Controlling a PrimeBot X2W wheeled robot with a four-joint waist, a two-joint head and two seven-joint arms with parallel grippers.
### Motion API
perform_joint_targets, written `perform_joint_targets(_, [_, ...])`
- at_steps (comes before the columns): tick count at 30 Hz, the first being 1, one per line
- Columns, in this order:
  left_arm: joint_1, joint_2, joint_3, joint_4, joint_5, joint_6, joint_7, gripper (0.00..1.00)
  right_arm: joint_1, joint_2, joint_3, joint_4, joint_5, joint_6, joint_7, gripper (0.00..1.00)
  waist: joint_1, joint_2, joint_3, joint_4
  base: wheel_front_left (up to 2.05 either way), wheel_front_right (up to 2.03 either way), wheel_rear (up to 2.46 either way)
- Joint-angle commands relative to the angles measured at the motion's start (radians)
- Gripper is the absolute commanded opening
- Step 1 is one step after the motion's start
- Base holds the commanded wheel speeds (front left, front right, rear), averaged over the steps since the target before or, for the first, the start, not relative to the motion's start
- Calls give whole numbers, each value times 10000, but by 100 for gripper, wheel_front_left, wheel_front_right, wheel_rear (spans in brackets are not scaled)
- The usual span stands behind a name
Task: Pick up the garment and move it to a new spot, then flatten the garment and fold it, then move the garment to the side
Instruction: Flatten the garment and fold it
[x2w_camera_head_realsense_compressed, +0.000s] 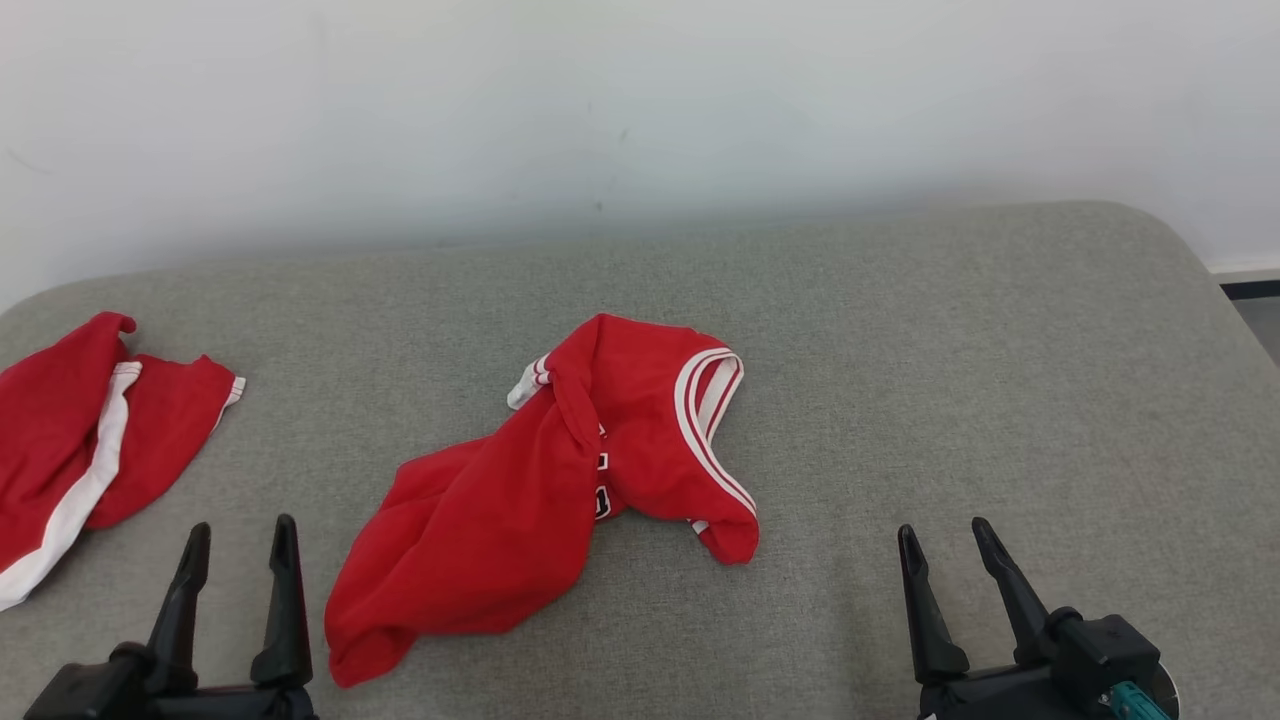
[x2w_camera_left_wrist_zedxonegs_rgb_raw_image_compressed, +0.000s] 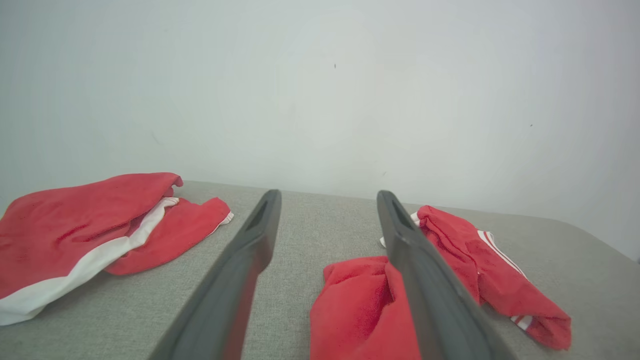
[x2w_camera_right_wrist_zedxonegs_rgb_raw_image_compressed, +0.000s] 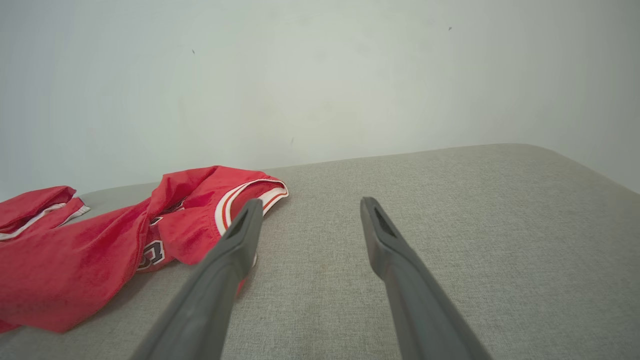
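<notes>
Head view: finding the red jersey (x2w_camera_head_realsense_compressed: 560, 480) lying crumpled and twisted at the middle of the grey cushion (x2w_camera_head_realsense_compressed: 900, 380), well apart from the second red garment (x2w_camera_head_realsense_compressed: 80, 440) at the far left. Seeing the left gripper (x2w_camera_head_realsense_compressed: 243, 527) released and empty, hovering just beside the jersey's near-left corner without touching it. Seeing the right gripper (x2w_camera_head_realsense_compressed: 943, 528) spread wide too, holding nothing, well apart from the white-trimmed armhole. Judging the flattening step as the one in hand, probably calling for each claw taking an opposite edge and drawing the cloth out flat.

Left wrist view: looking along parted left fingers (x2w_camera_left_wrist_zedxonegs_rgb_raw_image_compressed: 250, 260), with the jersey bunching behind and beyond the right-hand one and the second red garment lying off to the left.

Right wrist view: looking along parted right fingers (x2w_camera_right_wrist_zedxonegs_rgb_raw_image_compressed: 400, 270) over bare cushion, with the jersey lying to the left and its trimmed opening passing just behind the left-hand fingertip.
</notes>
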Motion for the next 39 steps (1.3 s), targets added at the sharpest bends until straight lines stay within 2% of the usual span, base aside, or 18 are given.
perform_joint_targets(1, [146, -67, 141, -60, 104, -58, -8, 100, 117, -13, 14, 11, -59, -25, -5, 100, 1, 1, -85, 77, 0, 0, 0])
perform_joint_targets(13, [817, -372, 632, 586, 1161, -219, -9, 100, 203, -13, 96, 36, -164, -25, -5, 100, 1, 1, -162, 135, 0, 0, 0])
perform_joint_targets(25, [561, -559, 674, 880, 1273, -353, -11, 100, 131, -13, 191, 169, -360, -25, -5, 100, 1, 1, -134, 233, 0, 0, 0])
perform_joint_targets(32, [152, -656, 425, 1003, 1349, -477, -10, 100, -925, -324, 855, 581, -503, -25, -5, 100, 1, 1, 62, 691, 0, 0, 0])
perform_joint_targets(39, [-136, -778, 54, 1141, 1274, -542, -10, 100, -2984, -538, 1898, 1953, -406, -25, 236, 100, 1, 1, 393, 1468, 0, 0, 0])
